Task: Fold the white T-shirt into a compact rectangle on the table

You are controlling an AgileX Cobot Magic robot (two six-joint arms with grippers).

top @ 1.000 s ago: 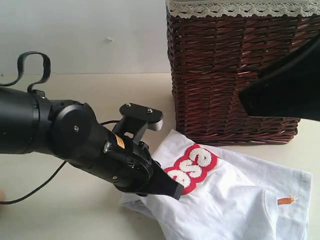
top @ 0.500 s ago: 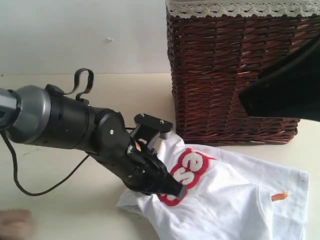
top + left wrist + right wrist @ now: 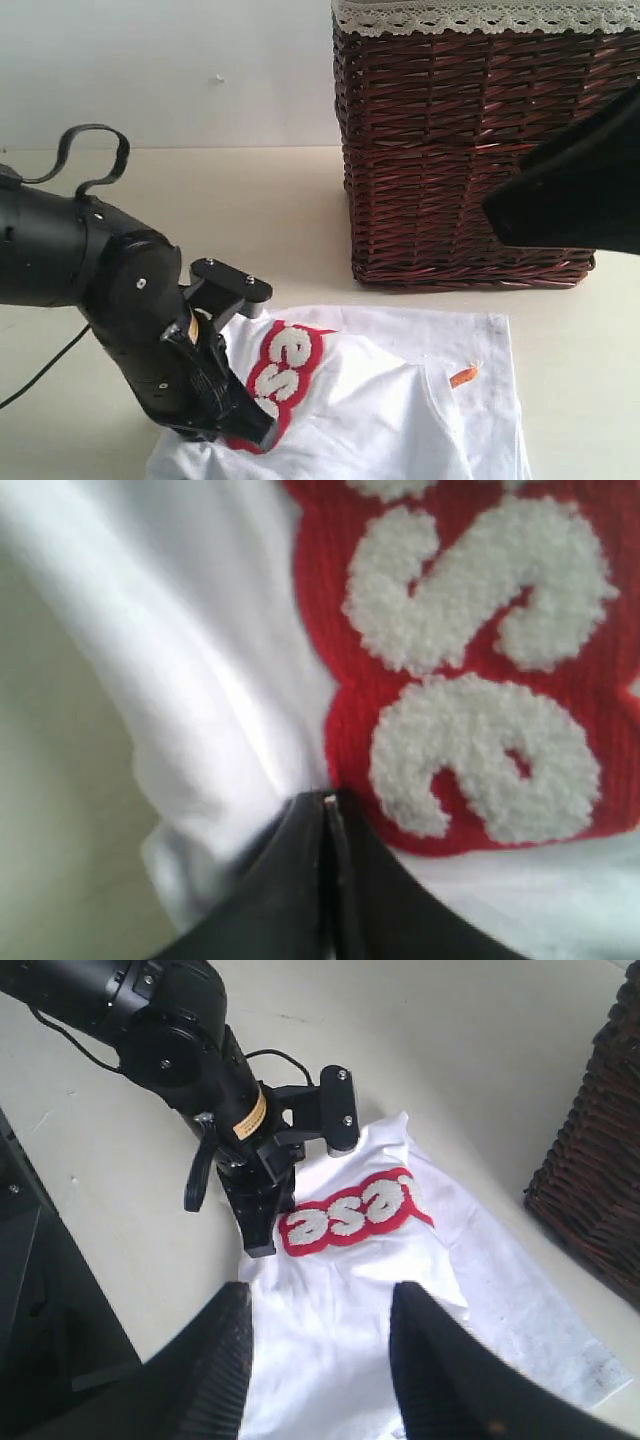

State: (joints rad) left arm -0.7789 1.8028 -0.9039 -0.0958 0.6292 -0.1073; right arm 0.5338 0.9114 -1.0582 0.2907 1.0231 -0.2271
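The white T-shirt (image 3: 400,410) lies rumpled on the desk (image 3: 280,210), in front of the dark brown wicker basket (image 3: 450,150), with a narrow strip of bare desk between the two. We see its chest side up. The red patch of fuzzy letters (image 3: 285,365) sits toward the left of the cloth in the exterior view, and a small orange tag (image 3: 462,377) lies further right beside a fold. The shirt's lower part runs off the bottom edge of that view, so we cannot tell how far it reaches.

The left arm (image 3: 100,280) bends down over the shirt's left side. The left fingers (image 3: 300,880) are pressed together, pinching a gather of white cloth right at the edge of the red patch. The fabric bunches into creases where they meet it.

The right fingers (image 3: 220,1380) hang above the shirt, spread well apart, with nothing between them and touching no cloth. In the exterior view the right arm (image 3: 570,190) shows only as a dark blurred shape across the basket's front.

A cream lace trim (image 3: 480,15) runs along the basket's top, and a black cable (image 3: 90,150) loops up from the left arm.
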